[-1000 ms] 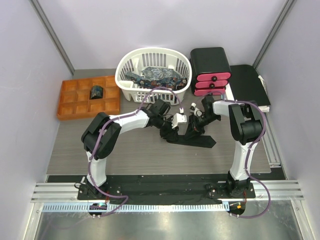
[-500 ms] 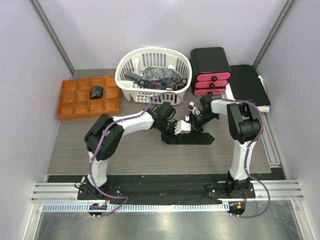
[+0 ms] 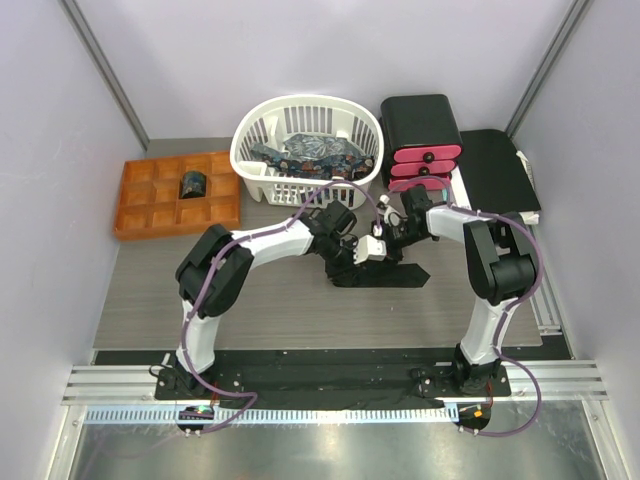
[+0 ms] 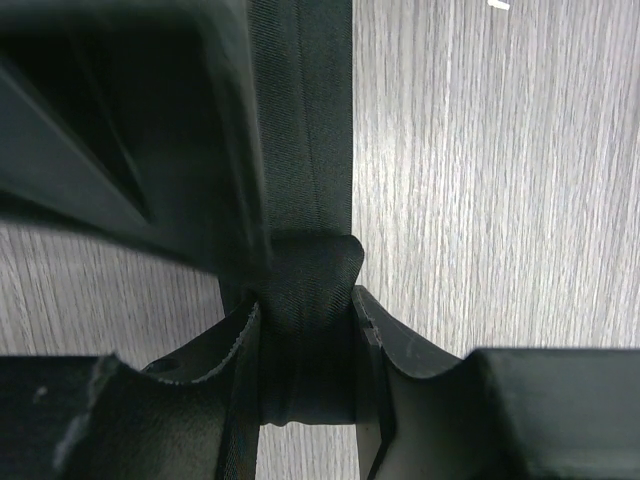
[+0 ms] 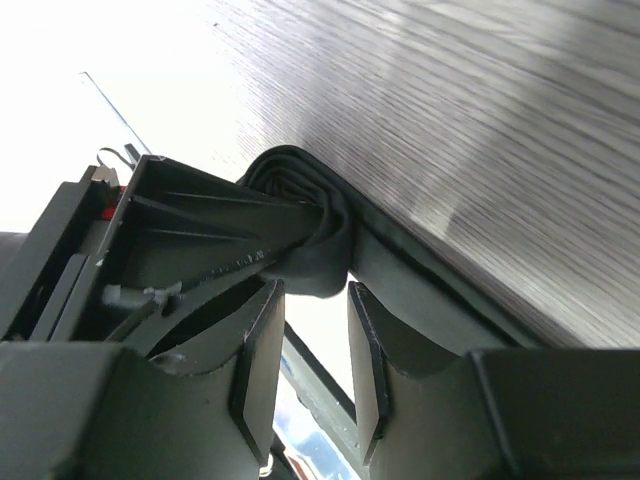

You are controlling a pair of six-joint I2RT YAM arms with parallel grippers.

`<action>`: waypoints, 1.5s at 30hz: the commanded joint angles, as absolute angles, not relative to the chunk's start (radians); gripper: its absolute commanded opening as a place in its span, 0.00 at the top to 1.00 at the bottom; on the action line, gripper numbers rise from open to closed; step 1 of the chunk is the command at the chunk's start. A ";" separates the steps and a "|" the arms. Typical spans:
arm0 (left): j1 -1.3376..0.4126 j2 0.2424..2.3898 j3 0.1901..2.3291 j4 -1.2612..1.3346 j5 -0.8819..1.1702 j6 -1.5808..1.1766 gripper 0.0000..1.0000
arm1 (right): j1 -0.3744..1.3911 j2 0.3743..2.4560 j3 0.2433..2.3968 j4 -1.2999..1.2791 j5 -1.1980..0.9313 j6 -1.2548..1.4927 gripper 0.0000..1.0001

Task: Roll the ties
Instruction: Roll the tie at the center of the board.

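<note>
At nine o'clock on the grey wood-grain bench (image 3: pixel 150 290) we see a shallow orange compartment tray (image 3: pixel 122 225) with one finished dark fabric coil (image 3: pixel 191 185) in a middle cell. Toward twelve o'clock stands a white slotted plastic basket (image 3: pixel 310 100) holding dark blue patterned ties (image 3: pixel 310 152), not yet rolled.

At the centre lies the plain black fabric necktie (image 3: pixel 405 276), partly wound. Our left claw (image 4: pixel 305 310) is pinching the wound end, one finger pressed on each side of the small roll. From above, the unwound tail stretches from that roll toward three o'clock. The tie's long axis therefore lies along the nine-to-three line, flat on the bench.

The right claw (image 5: pixel 308 345) sits at about one o'clock of the roll. Its fingers are spread with nothing between them, and the roll's edge is just beyond their tips.

We judge that the left arm owns the roll and the right is near enough to steady it. The next turn should carry the roll toward three o'clock along the tail, square to the strip, or the layers may slip sideways.
</note>
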State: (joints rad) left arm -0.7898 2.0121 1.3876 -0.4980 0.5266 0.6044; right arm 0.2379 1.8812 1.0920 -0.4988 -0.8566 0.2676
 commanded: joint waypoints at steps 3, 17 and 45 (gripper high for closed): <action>-0.769 2.085 1.410 -0.564 0.480 0.558 0.71 | 0.271 1.873 1.057 -0.393 -0.879 0.311 0.62; -0.750 2.062 1.411 -0.574 0.497 0.555 0.57 | 0.295 1.902 1.008 -0.311 -0.798 0.330 0.99; -0.721 1.957 1.299 -0.278 0.684 0.400 0.46 | 0.264 1.974 0.966 -0.268 -0.660 0.288 0.99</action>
State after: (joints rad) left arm -0.7036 1.9453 1.2552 -0.3035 0.6563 0.4431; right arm 0.2661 1.9335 1.0012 -0.3248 -0.8375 0.3244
